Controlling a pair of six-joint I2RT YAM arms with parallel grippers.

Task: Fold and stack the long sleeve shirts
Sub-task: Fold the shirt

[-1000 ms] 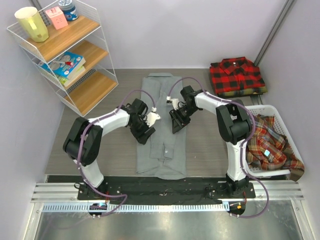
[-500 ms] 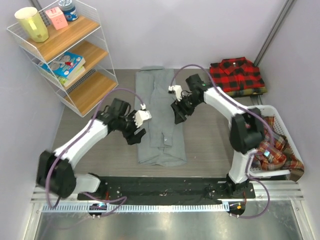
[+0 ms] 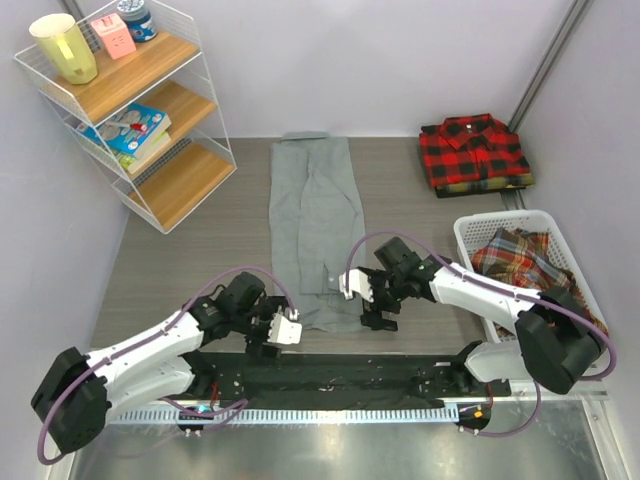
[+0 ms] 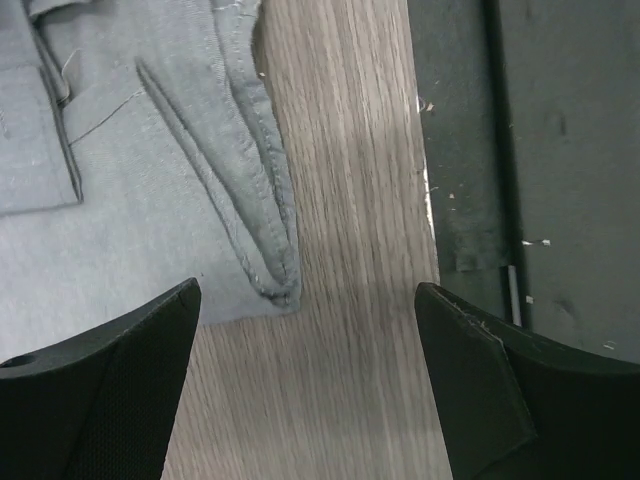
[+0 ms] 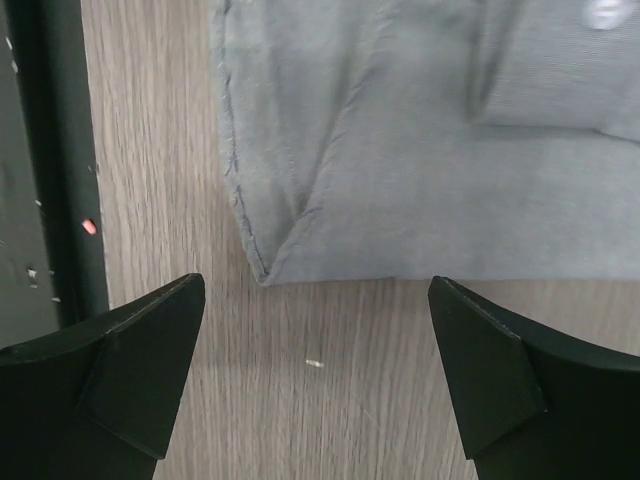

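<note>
While both arms reached low over the near part of the counter [image 3: 180, 270], the top view showed the grey shirt [image 3: 312, 220] lying flat as a long narrow strip with its sides turned in; its long axis ran from the far wall toward the arm bases, and which end carried the collar I could not tell for sure; the near end lay between the left gripper [image 3: 272, 335] and the right gripper [image 3: 372, 305], each just outside a corner and neither touching cloth; a folded checked shirt [image 3: 472, 150] sat at the far right, and plaid shirts [image 3: 530, 270] were heaped in the basket [image 3: 500, 215]; from the left wrist, the fingers [image 4: 100, 400] stood wide apart with nothing between them, framing one near corner of the grey cloth where a doubled, stitched edge tapered to a point on the wood, the black mat [image 4: 540, 150] close beside it; from the right wrist, the fingers [image 5: 130, 370] were likewise spread and empty above the other near corner, where a diagonal fold met the hem; the fabric looked light, limp and thin, likely to sag and slide out of its folds if lifted at one point, so the two near corners, pinched through all layers together, seemed the sound places to take hold.
</note>
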